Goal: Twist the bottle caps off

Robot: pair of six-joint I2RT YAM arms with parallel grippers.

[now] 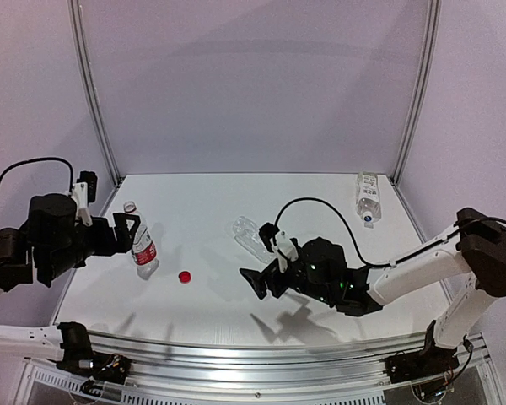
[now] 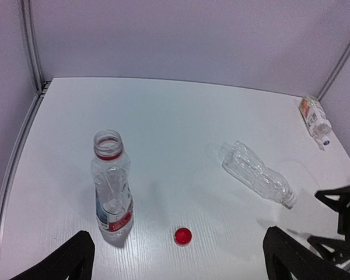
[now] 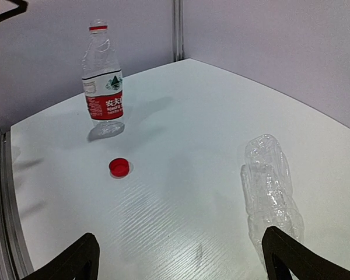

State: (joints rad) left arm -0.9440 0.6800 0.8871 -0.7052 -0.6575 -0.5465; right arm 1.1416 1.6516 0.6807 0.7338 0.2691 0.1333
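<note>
- Top external view: left gripper (image 1: 128, 231) and right gripper (image 1: 260, 257) both have fingers spread wide and hold nothing. The left sits just beside the red-labelled bottle (image 1: 143, 246); the right faces the ribbed bottle (image 1: 251, 237).
- Red cap (image 1: 185, 276) lies loose on the table (image 1: 236, 190), between the two grippers and apart from its bottle. That one looks finished.
- Red-labelled bottle stands upright at left, long axis vertical, open mouth up.
- Ribbed bottle lies on its side mid-table, long axis slanting from far-left to near-right, neck toward the right gripper. It looks like the next job. Whether a cap sits on the neck is hard to tell.
- To do this step well, one gripper should probably pin the body near the shoulder, where thin plastic crushes least. The other should close squarely on the cap and turn about the bottle's own axis, not across it.
- Large labelled bottle (image 1: 368, 196) lies at the far right corner, well apart. Its long axis runs near to far, and its capped end (image 1: 368, 221) points toward the arms.
</note>
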